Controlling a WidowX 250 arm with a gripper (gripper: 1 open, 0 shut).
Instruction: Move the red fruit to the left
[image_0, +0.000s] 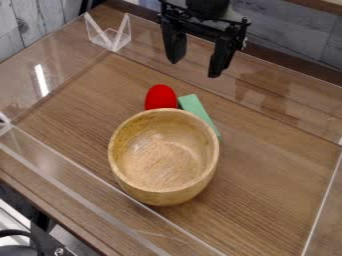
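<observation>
The gripper (197, 56) hangs at the upper centre of the frame, pointing down, jaws spread and released, holding nothing. The red fruit (160, 97) lies on the wooden desk (274, 160) just below the gripper, apart from it. A flat green block (201, 110) sits beside the fruit on its right. A wooden bowl (163, 154) stands in front of both, at frame centre.

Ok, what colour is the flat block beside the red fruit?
Green. The flat block lies right of the red fruit, behind the wooden bowl; only the camera view shows it.
</observation>
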